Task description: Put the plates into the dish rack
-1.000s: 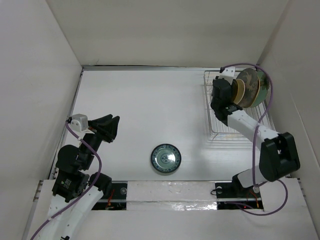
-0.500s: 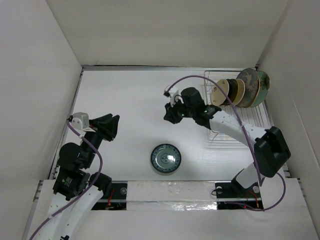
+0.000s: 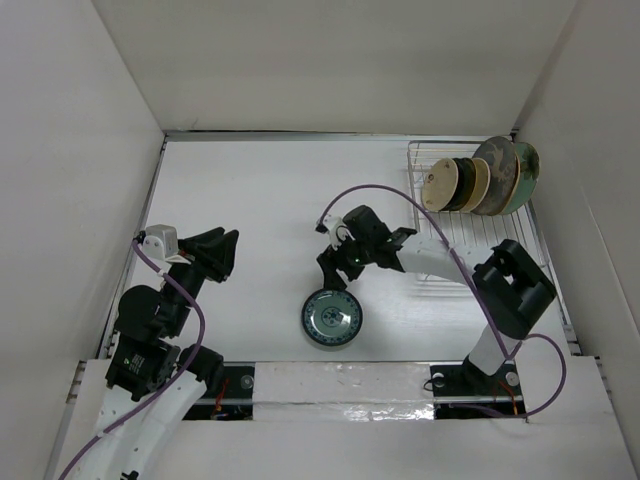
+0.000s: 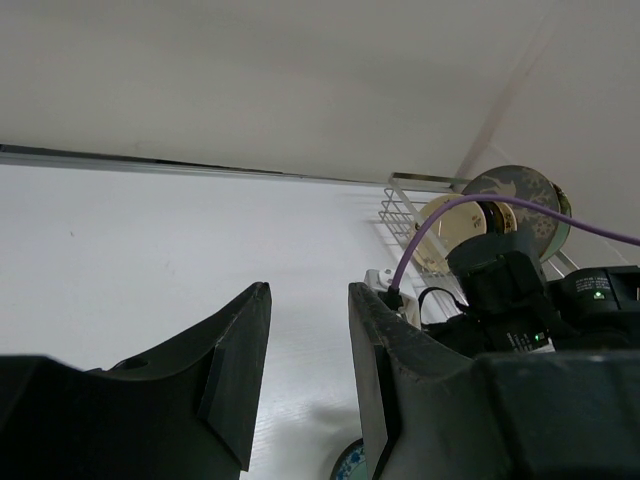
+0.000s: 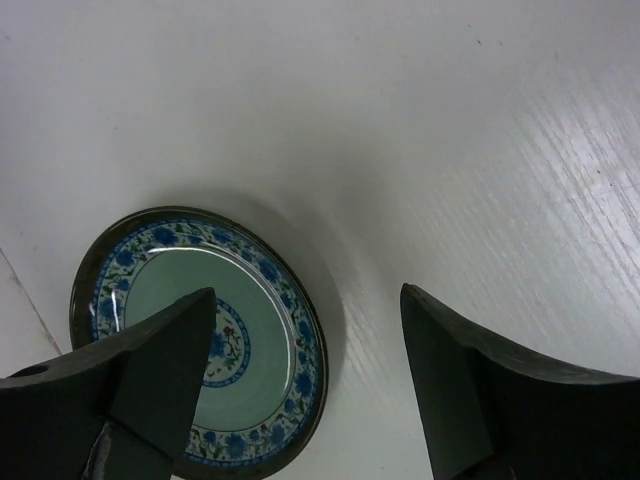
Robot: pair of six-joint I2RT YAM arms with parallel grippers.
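**Right claw [image 3: 337, 262] over the blue-green patterned plate [image 3: 331, 319]; left claw [image 3: 224, 243] well apart at left.**
The right claw is spread wide and empty, above the plate's far rim. The plate lies flat on the tabletop [image 3: 260, 190]. The left claw shows a narrow gap and grips nothing. Several racked plates [image 3: 480, 180] stand on edge at the far end of the dish rack [image 3: 470, 255].
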